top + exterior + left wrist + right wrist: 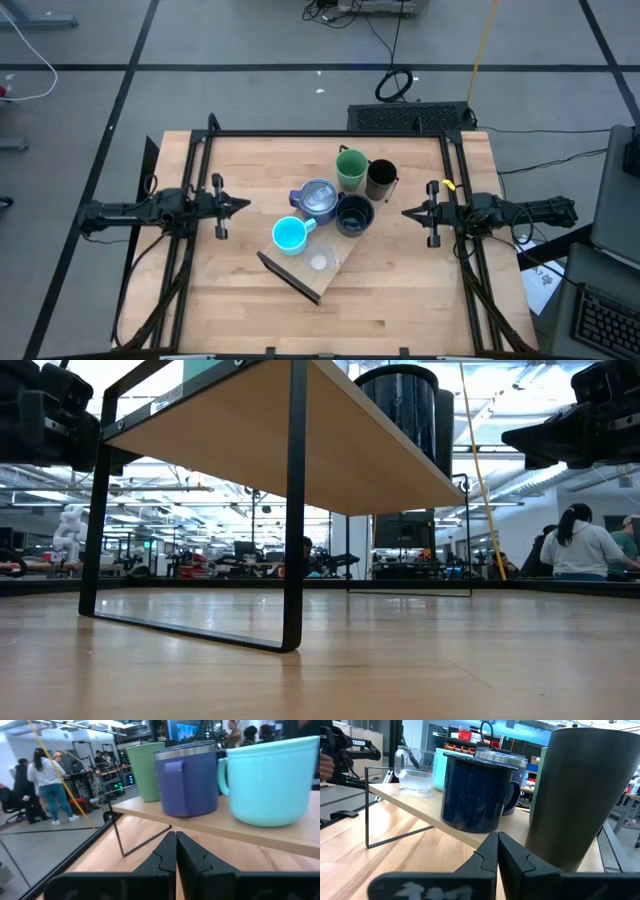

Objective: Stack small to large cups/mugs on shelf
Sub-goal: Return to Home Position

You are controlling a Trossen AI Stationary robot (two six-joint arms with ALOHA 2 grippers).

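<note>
both arms out at the table sides in the high view: left gripper point(247, 206) centre-left of frame, right gripper point(404, 212) centre-right, tips aimed inward at the shelf point(338, 250), neither touching anything. Jaws clenched and empty on both: wrist views show each pair of fingers point(165, 855) point(487, 852) pressed together with no gap. Shelf sits diagonally mid-frame on the tabletop point(250, 310), running from lower centre up toward the right. All six vessels upright on it in two rows. Upper end: green tumbler point(351, 168) with tall black cup point(381, 178) just beside it. Middle: blue-purple mug point(318, 198) next to wide black mug point(353, 214), can't tell if they touch. Lower end: cyan handled mug point(289, 235) and tiny clear cup point(320, 262), slightly apart
</note>
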